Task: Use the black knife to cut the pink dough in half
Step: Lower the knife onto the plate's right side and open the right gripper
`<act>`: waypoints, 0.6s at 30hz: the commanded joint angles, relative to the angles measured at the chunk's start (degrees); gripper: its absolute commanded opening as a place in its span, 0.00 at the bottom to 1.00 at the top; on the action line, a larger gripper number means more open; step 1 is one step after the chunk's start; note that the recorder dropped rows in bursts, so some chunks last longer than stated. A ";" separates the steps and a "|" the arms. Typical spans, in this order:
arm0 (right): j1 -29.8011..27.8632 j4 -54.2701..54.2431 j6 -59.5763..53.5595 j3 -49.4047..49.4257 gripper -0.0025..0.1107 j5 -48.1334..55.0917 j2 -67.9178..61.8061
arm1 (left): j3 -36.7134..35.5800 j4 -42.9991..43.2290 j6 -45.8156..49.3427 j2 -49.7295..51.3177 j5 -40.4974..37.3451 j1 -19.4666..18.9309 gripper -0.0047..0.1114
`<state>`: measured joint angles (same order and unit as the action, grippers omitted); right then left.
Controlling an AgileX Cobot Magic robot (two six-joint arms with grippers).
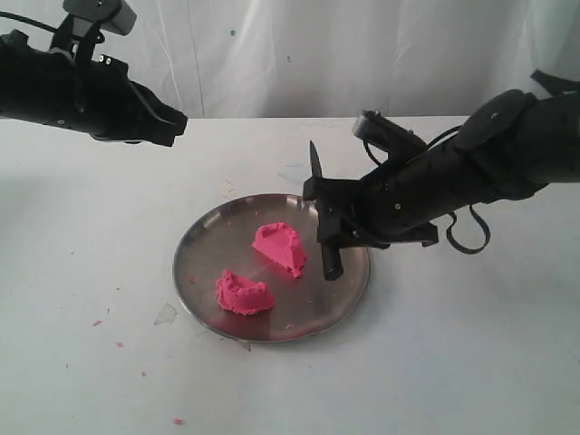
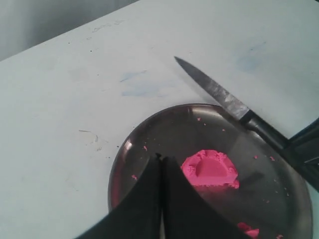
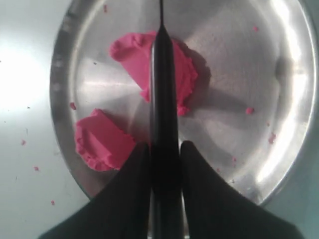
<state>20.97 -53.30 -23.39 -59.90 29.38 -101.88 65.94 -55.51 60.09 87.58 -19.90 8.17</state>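
Counter (image 1: 453, 362): white, fills the exterior view, carries the plate at the centre; tiny pink crumbs (image 1: 178, 421) scattered at lower left.
Right arm (image 1: 507, 154): black, comes in from the right edge of the exterior view, reaches over the right rim of the plate.
Left arm (image 1: 54, 86): black, upper left of the exterior view, raised and well apart from the plate.
Plate (image 1: 204, 237): round, steel, holds both pieces of dough.
Pink dough: already in two pieces; one (image 1: 280, 247) near the plate centre, other (image 1: 243, 294) lower left of it, apart from each other.
Black knife (image 1: 321, 208): above the right part of the plate, blade tip pointing up in the exterior view; in the right wrist view passes over one dough piece (image 3: 184, 74).
Right gripper (image 3: 164, 159): fingers clamped on the knife handle, one on each side.
Left gripper (image 2: 160, 164): fingers pressed together, nothing between them, above the plate rim (image 2: 117, 169) in the left wrist view.
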 commanded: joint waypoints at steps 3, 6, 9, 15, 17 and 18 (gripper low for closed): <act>-0.48 -1.85 -0.43 0.15 0.02 0.02 -4.17 | -4.49 -1.01 -1.93 -7.95 1.79 -0.07 0.04; -0.48 -1.31 -0.43 0.15 0.02 0.02 -5.54 | -6.25 -1.14 -2.29 -14.07 2.32 -0.07 0.04; -0.48 -0.91 -0.43 0.15 0.02 0.02 -7.23 | -7.76 -1.14 -2.53 -18.86 2.32 -0.07 0.04; -0.48 -0.91 -0.43 0.15 0.02 -0.16 -9.16 | -12.26 -1.14 -3.27 -25.44 3.15 -0.07 0.04; -0.48 -0.91 -0.43 0.15 0.04 -0.16 -9.16 | -13.68 -1.14 -3.43 -27.08 3.89 -0.07 0.04; -0.48 -0.91 -0.43 0.15 0.06 -0.16 -9.16 | -14.51 -1.14 -3.43 -28.01 3.98 -0.07 0.04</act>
<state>20.97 -54.47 -23.37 -59.86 29.31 -110.87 53.32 -55.72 57.43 62.20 -16.33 8.17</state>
